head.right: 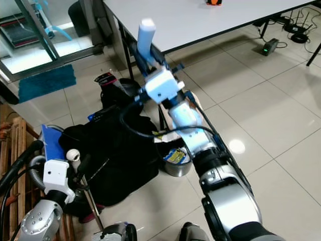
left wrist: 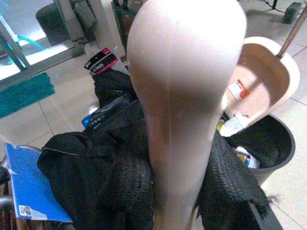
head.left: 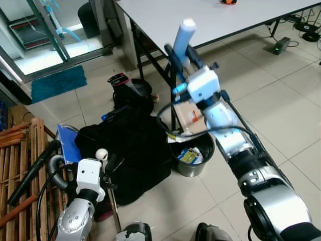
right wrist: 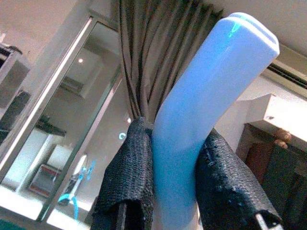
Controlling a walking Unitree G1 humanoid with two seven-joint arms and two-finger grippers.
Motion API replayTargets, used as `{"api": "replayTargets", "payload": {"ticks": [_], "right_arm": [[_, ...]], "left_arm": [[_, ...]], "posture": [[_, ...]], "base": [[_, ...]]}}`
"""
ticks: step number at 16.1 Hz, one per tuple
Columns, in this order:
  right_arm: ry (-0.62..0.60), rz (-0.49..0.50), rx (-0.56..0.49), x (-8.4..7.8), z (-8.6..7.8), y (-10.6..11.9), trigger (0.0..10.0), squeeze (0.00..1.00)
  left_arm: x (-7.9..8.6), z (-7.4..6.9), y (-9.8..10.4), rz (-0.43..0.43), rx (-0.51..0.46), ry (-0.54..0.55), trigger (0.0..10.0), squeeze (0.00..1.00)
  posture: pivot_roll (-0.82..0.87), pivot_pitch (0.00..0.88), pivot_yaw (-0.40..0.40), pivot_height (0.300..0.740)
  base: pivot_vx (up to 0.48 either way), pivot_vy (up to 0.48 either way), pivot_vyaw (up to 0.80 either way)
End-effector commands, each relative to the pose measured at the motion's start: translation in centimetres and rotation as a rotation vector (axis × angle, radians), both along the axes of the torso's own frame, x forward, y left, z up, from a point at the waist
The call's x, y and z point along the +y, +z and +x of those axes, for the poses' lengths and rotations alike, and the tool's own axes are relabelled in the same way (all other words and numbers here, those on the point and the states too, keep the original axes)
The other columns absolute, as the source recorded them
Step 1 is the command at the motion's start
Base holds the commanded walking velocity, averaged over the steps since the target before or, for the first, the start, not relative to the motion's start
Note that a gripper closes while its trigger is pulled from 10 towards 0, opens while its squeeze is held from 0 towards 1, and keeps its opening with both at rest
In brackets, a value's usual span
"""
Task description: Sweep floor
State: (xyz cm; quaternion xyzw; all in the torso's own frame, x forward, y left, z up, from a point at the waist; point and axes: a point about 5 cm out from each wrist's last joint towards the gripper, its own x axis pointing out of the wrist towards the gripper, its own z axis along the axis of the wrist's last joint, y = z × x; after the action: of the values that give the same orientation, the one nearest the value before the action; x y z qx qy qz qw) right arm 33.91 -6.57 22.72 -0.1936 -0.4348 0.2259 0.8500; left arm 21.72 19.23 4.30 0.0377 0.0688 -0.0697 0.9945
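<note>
My right gripper (head.left: 181,51) is raised high and shut on the light blue handle (head.left: 183,34) of a beige dustpan (head.left: 189,116). The dustpan hangs tilted over a silver waste bin (head.left: 200,168) that has litter inside. The right wrist view shows both black fingers (right wrist: 127,172) pressed on the blue handle (right wrist: 201,110). My left gripper (head.left: 107,165) is low at the front left. It is shut on a cream broom handle (left wrist: 184,96) with a rounded top (head.left: 102,153). The broom's head is hidden.
A heap of black fabric (head.left: 125,145) lies left of the bin, with a blue folder (head.left: 66,143) beside it. A grey table (head.left: 210,15) stands behind, its legs near the bin. Wooden slats (head.left: 20,150) and a vacuum hose (head.left: 47,163) are at the left. Bare tiles (head.left: 281,110) stretch to the right.
</note>
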Motion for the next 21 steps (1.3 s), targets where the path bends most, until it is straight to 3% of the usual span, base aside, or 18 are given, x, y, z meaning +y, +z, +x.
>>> {"api": "replayTargets", "payload": {"ticks": [1, 8, 12, 15, 16, 18, 21], "right_arm": [[0.053, -0.059, -0.091, 0.7, -0.8, 0.9, 10.0, 0.0], [0.034, -0.18, -0.125, 0.2, -0.8, 0.5, 10.0, 0.0], [-0.009, -0.319, -0.126, -1.6, -1.0, -0.3, 10.0, 0.0], [-0.045, -0.357, -0.098, -3.1, -1.4, -1.3, 10.0, 0.0], [-0.045, -0.357, -0.098, -3.1, -1.4, -1.3, 10.0, 0.0], [-0.1, -0.351, -0.077, -4.8, -1.9, -1.3, 10.0, 0.0], [-0.169, -0.267, -0.1, -6.4, -2.1, 0.6, 10.0, 0.0]], "left_arm": [[0.2, 0.1, -0.2, -0.004, 0.014, 0.002, 10.0, 0.0], [0.2, 1.3, -0.2, -0.008, 0.012, -0.025, 10.0, 0.0], [-0.2, 3.1, -0.1, -0.013, -0.004, -0.049, 10.0, 0.0], [-0.3, 3.6, -0.2, -0.024, -0.009, -0.059, 10.0, 0.0], [-0.3, 3.6, -0.2, -0.024, -0.009, -0.059, 10.0, 0.0], [-0.4, 3.9, -0.3, -0.031, -0.013, -0.066, 10.0, 0.0], [-0.4, 3.9, -0.3, -0.044, -0.022, -0.054, 10.0, 0.0]], "posture": [[0.18, 0.126, 0.101, 0.74], [0.15, 0.091, 0.122, 0.74], [0.11, 0.062, 0.13, 0.74], [0.09, 0.052, 0.133, 0.74], [0.09, 0.052, 0.133, 0.74], [0.09, 0.048, 0.134, 0.74], [0.09, 0.047, 0.131, 0.74]], "base": [[0.0, 0.0, 0.0], [0.0, 0.0, 0.0], [0.0, 0.0, 0.0], [0.0, 0.0, 0.0], [0.0, 0.0, 0.0], [0.0, 0.0, 0.0], [0.0, 0.0, 0.0]]}}
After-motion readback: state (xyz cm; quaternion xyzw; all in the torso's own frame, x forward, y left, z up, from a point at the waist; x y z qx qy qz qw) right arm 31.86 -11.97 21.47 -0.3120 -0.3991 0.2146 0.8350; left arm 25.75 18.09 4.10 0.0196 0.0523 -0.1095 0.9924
